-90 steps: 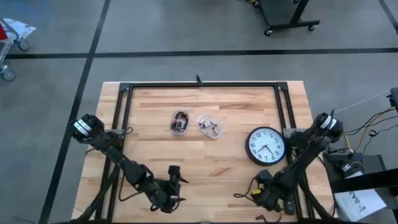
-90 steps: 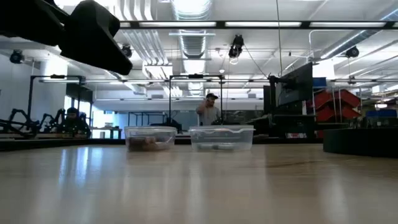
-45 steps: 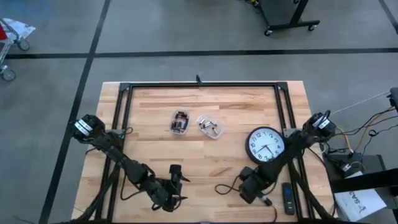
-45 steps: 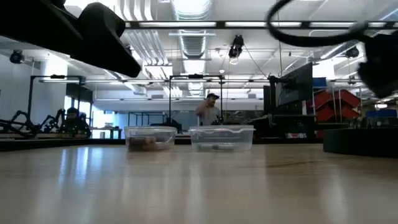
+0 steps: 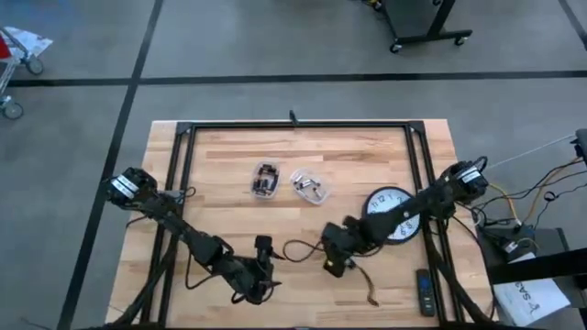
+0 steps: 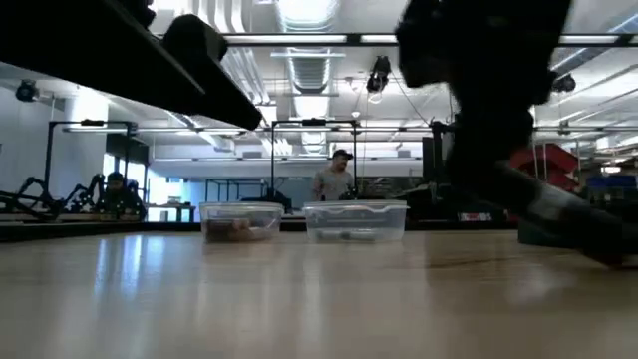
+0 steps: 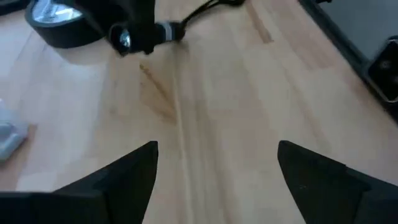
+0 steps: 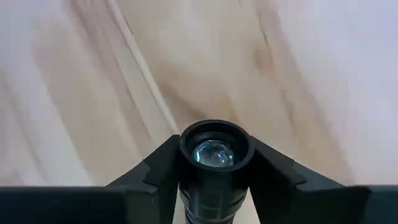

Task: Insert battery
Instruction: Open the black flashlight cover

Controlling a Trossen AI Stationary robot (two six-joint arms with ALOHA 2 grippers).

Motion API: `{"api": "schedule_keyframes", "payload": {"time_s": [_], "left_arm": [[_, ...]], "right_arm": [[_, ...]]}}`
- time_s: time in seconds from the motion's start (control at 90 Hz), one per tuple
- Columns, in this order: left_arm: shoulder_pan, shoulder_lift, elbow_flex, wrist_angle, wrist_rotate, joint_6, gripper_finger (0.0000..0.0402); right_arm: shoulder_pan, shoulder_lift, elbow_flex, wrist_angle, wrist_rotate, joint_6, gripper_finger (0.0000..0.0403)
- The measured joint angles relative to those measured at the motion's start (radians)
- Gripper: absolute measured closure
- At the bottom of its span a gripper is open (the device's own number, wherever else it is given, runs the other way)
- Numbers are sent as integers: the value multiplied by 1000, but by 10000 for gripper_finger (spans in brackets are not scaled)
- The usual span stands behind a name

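The left arm reaches along the table's front edge, its left gripper [image 5: 263, 246] hovering with fingers [image 7: 124, 177] spread wide apart. The right arm stretches from the right edge toward the table's middle front; the right gripper [image 5: 330, 264] has its fingers [image 8: 163, 165] closed around a flashlight [image 8: 214, 155].

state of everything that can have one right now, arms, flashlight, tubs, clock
right tool: shut on the flashlight, out over mid table
flashlight: held, lens facing back toward the right wrist
left tool: open, empty, near the front edge
two clear tubs: lidless, small parts inside
wall clock: lying face up, partly under the right arm
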Motion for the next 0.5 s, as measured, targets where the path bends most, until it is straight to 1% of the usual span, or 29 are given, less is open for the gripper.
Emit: {"api": "schedule_keyframes", "payload": {"time_s": [0.178,0.356,0.5], "left_arm": [[39,0,0,0,0,55,92],[75,0,0,-1,0,99,92],[97,0,-1,-1,0,113,92]], "right_arm": [[-47,18,-23,147,32,-151,252],[-56,102,-23,224,37,-247,254],[-47,154,23,249,34,-306,252]]}}
